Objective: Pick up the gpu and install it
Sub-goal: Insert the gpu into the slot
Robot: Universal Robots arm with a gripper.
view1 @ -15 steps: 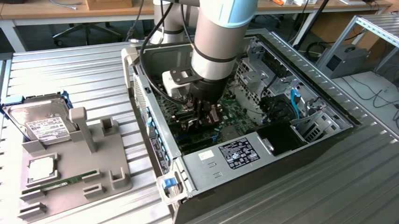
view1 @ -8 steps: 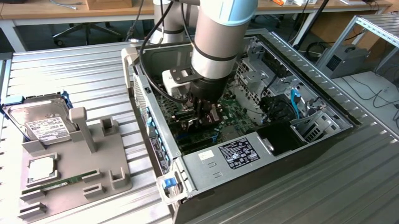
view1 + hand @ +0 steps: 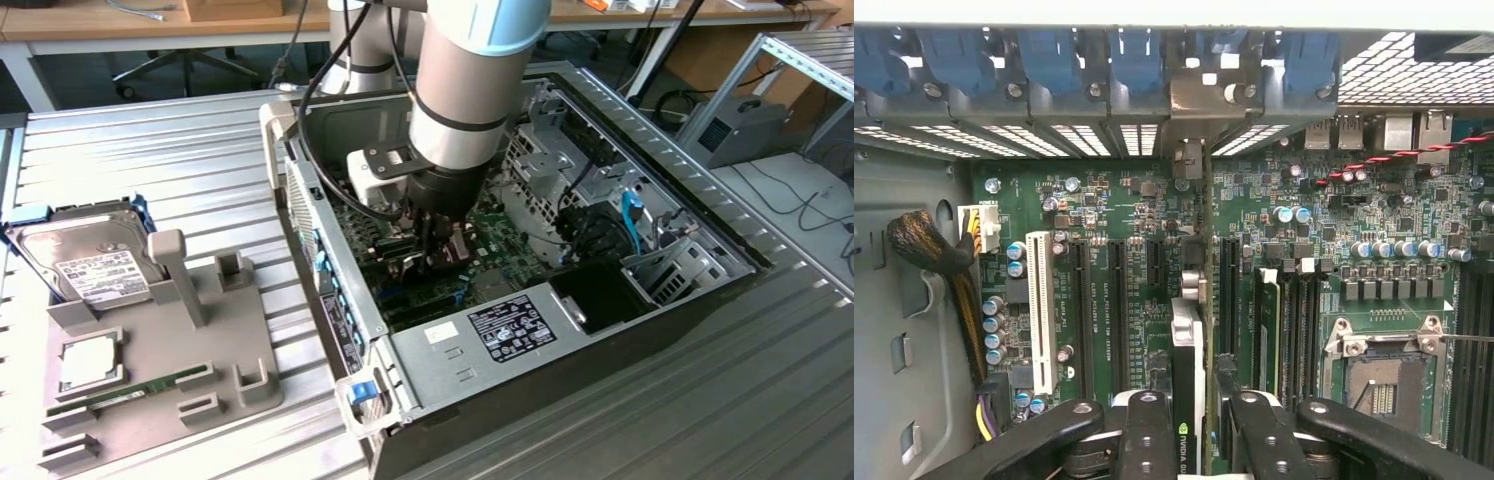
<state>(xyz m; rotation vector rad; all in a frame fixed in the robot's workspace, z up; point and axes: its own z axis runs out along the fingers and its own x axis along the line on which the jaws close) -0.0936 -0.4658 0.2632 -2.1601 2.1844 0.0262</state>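
the hand (image 3: 1190,435) is clamped on the gpu (image 3: 1188,390), holding it edge-on down inside the open computer case (image 3: 694,290), just over the green motherboard (image 3: 1124,300) among its slots.

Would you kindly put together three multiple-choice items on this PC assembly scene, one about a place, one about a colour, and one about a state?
1. Where is the gripper?
A. Inside the open computer case, above the motherboard
B. Over the grey parts stand
C. Outside the case, over the slatted table

2. What colour is the long expansion slot beside the capacitors?
A. Red
B. White
C. Yellow

3. What is the state of the gpu?
A. Lying flat on the stand
B. Held edge-on between the fingers
C. Resting on the hard drive

Answers: 1 A, the arm reaches down into the case. 2 B, the slot is white against the green board. 3 B, the black fingers clamp the card on both sides.
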